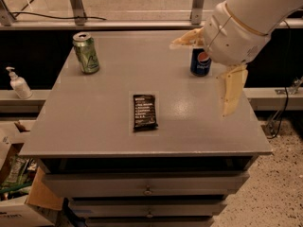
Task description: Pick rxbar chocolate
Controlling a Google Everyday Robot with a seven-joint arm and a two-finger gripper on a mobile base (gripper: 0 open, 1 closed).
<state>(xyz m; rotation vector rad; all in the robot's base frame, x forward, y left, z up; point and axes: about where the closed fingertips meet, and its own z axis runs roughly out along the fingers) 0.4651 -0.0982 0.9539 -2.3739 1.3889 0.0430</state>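
Note:
The rxbar chocolate [144,111] is a flat black wrapper with white text, lying near the middle of the grey table top [109,136]. My gripper [200,79] hangs over the right part of the table, to the right of the bar and above it. It is open and empty, with its two cream fingers spread wide: one finger [187,38] points left, the other points down toward the table's right edge.
A green can [86,53] stands at the back left. A blue Pepsi can [200,62] stands at the back right, partly behind my gripper. The table has drawers [147,188] below. A soap bottle [18,83] and boxes are on the left.

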